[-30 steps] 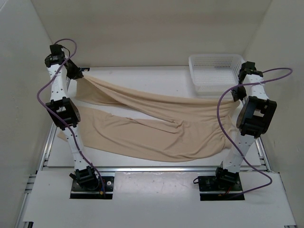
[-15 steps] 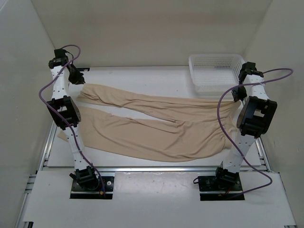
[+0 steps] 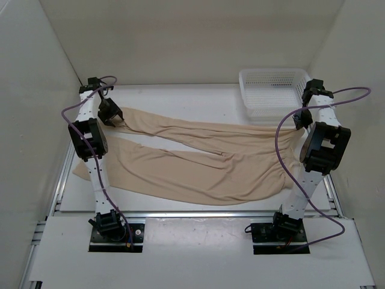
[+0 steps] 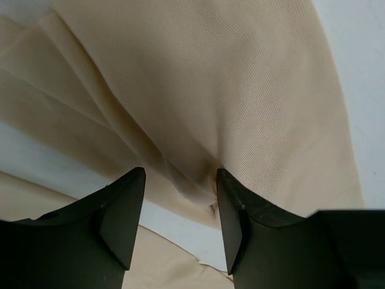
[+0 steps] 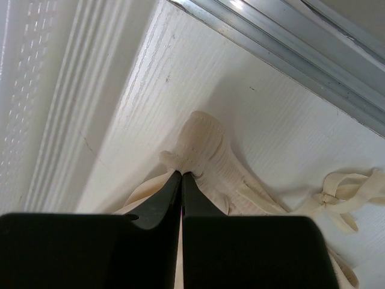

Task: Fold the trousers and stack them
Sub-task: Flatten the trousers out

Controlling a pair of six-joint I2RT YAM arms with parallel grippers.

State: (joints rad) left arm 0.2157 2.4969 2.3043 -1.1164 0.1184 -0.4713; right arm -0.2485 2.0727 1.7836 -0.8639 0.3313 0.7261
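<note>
White plastic mesh basket (image 3: 271,73) stands upright in the upper right of the overhead frame, at the far right corner of a white table (image 3: 180,96) — its rim open to the camera. Plain cream walls (image 3: 192,36) close the table in at the back and both sides. An aluminium rail (image 3: 198,214) runs along the near edge, and a white board (image 3: 198,250) lies across the bottom of the frame. In the right wrist view, grooved aluminium track (image 5: 289,36) crosses the upper right.

Bright, even, diffuse light — soft shadows; wrist views blur up close.
</note>
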